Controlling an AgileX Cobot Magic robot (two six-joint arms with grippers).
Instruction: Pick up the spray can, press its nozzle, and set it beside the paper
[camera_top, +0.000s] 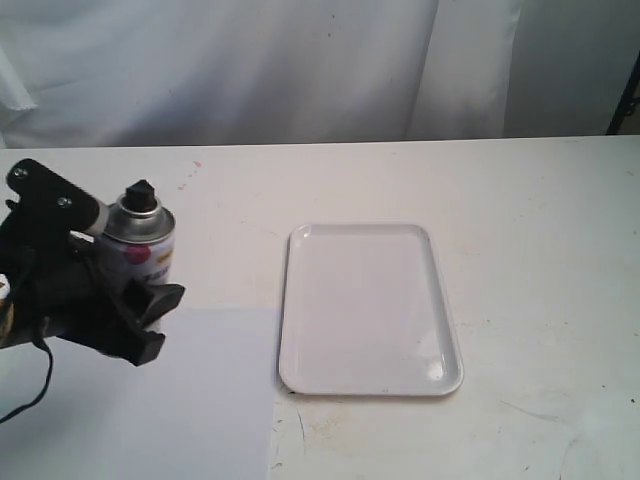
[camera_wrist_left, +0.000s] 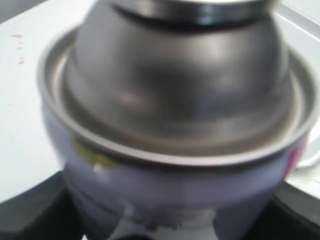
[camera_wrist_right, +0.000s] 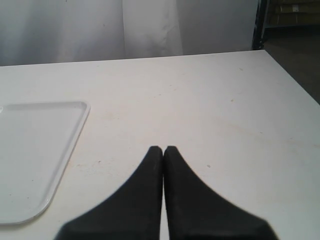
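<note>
Midway, with pickup seemingly done, clamping the spray can (camera_top: 143, 245) in the left gripper (camera_top: 138, 288) near the left edge of the worktop (camera_top: 530, 210), beside the paper (camera_top: 150, 410), right gripper (camera_wrist_right: 163, 152) pinched together and empty, next likely needing a downward press on the nozzle (camera_top: 141, 193).

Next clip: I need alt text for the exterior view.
The left gripper holds the spray can at far left, its black nozzle on top. A white tray lies on the table, right of the paper.
</note>
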